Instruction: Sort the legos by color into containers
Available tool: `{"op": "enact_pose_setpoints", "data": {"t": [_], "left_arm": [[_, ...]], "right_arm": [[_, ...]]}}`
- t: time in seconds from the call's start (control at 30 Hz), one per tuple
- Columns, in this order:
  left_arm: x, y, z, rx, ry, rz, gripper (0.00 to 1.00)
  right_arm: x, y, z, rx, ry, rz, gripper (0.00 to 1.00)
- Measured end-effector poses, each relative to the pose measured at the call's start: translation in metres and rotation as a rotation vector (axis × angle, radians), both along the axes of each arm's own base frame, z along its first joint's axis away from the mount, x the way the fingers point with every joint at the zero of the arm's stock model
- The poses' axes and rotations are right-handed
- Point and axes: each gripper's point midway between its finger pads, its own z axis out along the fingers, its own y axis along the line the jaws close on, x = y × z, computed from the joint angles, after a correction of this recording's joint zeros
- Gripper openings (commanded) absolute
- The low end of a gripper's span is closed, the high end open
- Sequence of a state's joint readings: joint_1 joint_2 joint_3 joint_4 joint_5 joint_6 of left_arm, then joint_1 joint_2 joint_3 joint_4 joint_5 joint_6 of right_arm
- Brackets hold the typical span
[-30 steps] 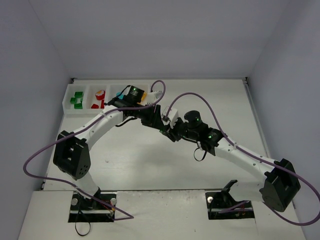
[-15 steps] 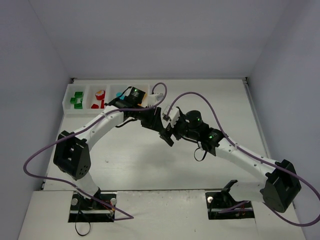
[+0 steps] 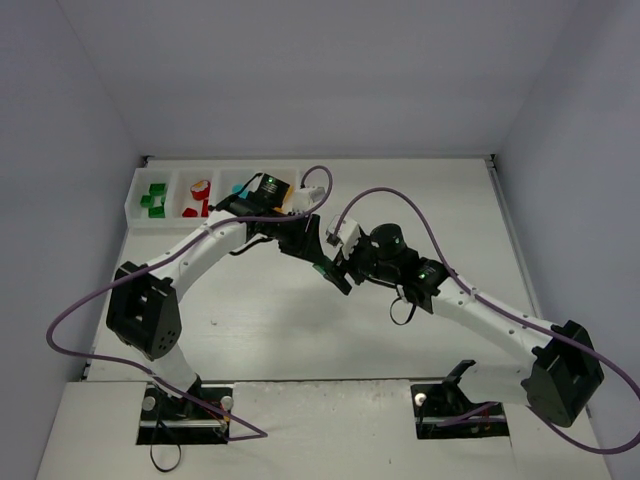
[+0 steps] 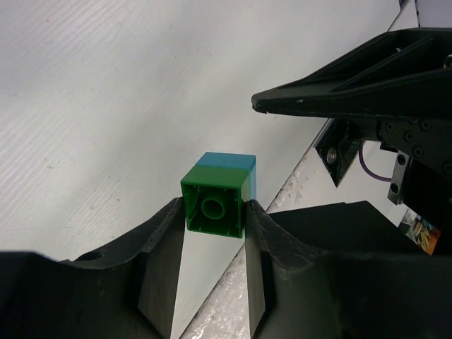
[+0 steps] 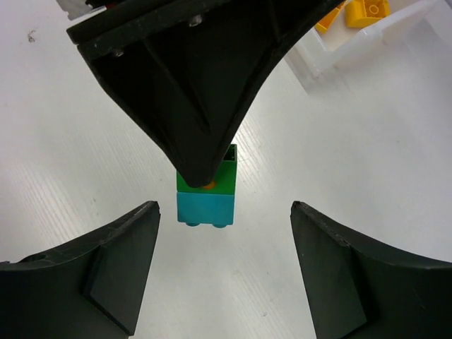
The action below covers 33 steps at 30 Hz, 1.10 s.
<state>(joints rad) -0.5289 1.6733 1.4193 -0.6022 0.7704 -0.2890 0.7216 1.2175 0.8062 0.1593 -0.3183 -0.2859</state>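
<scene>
Left tool (image 4: 213, 212) is clamped on the green half of a small plastic stack, a square green brick joined to a cyan one (image 4: 217, 194). It holds the stack off the white surface (image 4: 106, 106), near the right end of the long translucent white plastic tray (image 3: 135, 218) and on the side of it towards the arm bases. Right tool (image 5: 224, 212) faces it with its fingers spread wide on either side of the cyan half, touching nothing.

Reading the tray from its left end, the first compartment holds green bricks (image 3: 153, 198), the second holds red ones (image 3: 198, 200), and the third shows a bit of cyan (image 3: 240, 190) beside the left arm. The fourth holds yellow-orange bricks (image 5: 367, 10).

No loose bricks show on the surface outside the tray, though the arms hide part of it. The sort looks nearly finished. What seems left is pulling this stack apart, with green due in the tray's first compartment and cyan in its third.
</scene>
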Motion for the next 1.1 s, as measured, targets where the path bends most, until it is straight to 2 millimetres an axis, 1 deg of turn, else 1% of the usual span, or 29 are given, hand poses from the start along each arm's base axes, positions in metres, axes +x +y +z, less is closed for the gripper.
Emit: {"op": "enact_pose_setpoints", "data": {"t": [0.2, 0.23, 0.43, 0.77, 0.83, 0.97, 1.0, 1.07, 1.1], "left_arm": [[0.004, -0.001, 0.006, -0.005, -0.021, 0.004, 0.06], [0.004, -0.001, 0.007, -0.006, -0.023, 0.005, 0.05], [0.003, -0.002, 0.008, -0.011, -0.022, 0.003, 0.06], [0.002, -0.003, 0.01, -0.021, -0.013, 0.001, 0.05], [0.002, -0.004, 0.011, -0.026, -0.014, -0.001, 0.05], [0.002, -0.005, 0.012, -0.034, -0.013, -0.001, 0.05], [0.003, -0.005, 0.013, -0.037, -0.017, 0.001, 0.05], [0.004, -0.005, 0.014, -0.04, -0.014, 0.005, 0.05], [0.004, -0.005, 0.014, -0.041, -0.015, 0.006, 0.05]], "right_arm": [[-0.002, 0.001, -0.004, -0.005, 0.014, 0.01, 0.7], [-0.002, 0.001, -0.006, -0.008, 0.017, 0.011, 0.65], [-0.001, 0.002, -0.014, -0.023, 0.033, 0.011, 0.6], [0.002, 0.004, -0.014, -0.017, 0.024, 0.012, 0.58], [0.002, 0.004, -0.016, -0.021, 0.029, 0.012, 0.53], [0.002, 0.004, -0.018, -0.027, 0.033, 0.013, 0.25], [0.002, 0.005, -0.018, -0.026, 0.032, 0.013, 0.12], [0.003, 0.005, -0.017, -0.022, 0.028, 0.009, 0.03], [0.004, 0.005, -0.018, -0.021, 0.025, 0.007, 0.0]]}}
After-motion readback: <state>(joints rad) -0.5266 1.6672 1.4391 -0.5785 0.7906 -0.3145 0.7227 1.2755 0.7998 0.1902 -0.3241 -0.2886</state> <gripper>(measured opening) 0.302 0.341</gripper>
